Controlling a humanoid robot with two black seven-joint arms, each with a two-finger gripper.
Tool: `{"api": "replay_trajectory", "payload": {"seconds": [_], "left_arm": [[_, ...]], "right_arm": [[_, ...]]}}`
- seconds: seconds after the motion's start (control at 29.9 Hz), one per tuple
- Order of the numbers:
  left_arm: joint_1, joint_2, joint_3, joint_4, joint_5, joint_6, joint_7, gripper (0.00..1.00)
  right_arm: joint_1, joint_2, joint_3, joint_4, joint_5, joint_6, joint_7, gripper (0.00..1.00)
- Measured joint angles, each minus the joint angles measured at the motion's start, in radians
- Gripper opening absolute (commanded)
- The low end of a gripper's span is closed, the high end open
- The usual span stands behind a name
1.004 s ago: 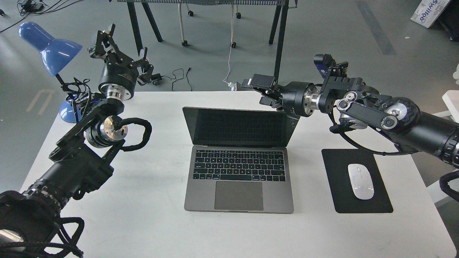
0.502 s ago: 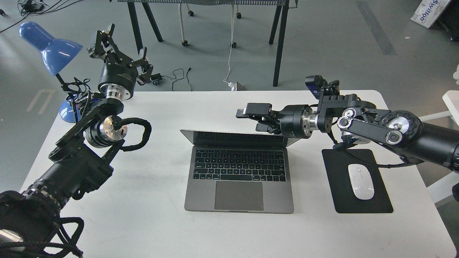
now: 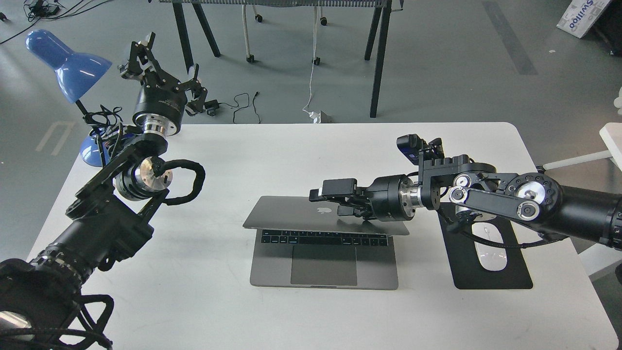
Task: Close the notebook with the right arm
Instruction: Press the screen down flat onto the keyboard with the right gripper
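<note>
The grey notebook (image 3: pixel 286 215) lies in the middle of the white table (image 3: pixel 194 311). Its lid is tilted far down towards me, so only a strip of the keyboard (image 3: pixel 323 238) and the trackpad show. My right gripper (image 3: pixel 336 199) reaches in from the right and rests on the back of the lid near the logo. Its fingers stand apart and hold nothing. My left gripper (image 3: pixel 165 63) is raised beyond the table's far left corner, open and empty.
A black mouse pad (image 3: pixel 491 277) with a white mouse (image 3: pixel 490 255) lies right of the notebook, partly under my right arm. A blue desk lamp (image 3: pixel 68 63) stands at the table's far left corner. Table legs and cables are on the floor behind.
My right gripper has moved down and towards me, pushing the lid from upright to partway closed over the keyboard. The left arm has not moved.
</note>
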Motion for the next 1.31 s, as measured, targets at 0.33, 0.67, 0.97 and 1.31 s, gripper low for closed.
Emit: {"api": "replay_trajectory", "payload": {"seconds": [0.33, 0.67, 0.97, 1.31], "left_arm": [[0.000, 0.000, 0.000, 0.000, 0.000, -0.001, 0.000, 1.00], [0.000, 0.000, 0.000, 0.000, 0.000, -0.001, 0.000, 1.00], [0.000, 0.000, 0.001, 0.000, 0.000, -0.001, 0.000, 1.00], [0.000, 0.000, 0.000, 0.000, 0.000, -0.001, 0.000, 1.00]], "right_arm": [[-0.053, 0.007, -0.028, 0.012, -0.056, 0.000, -0.003, 1.00], [-0.082, 0.007, -0.080, 0.003, -0.107, -0.001, -0.005, 1.00], [-0.095, 0.008, -0.098, 0.000, -0.175, -0.014, -0.006, 1.00], [-0.098, 0.008, -0.097, -0.004, -0.202, -0.015, -0.006, 1.00]]}}
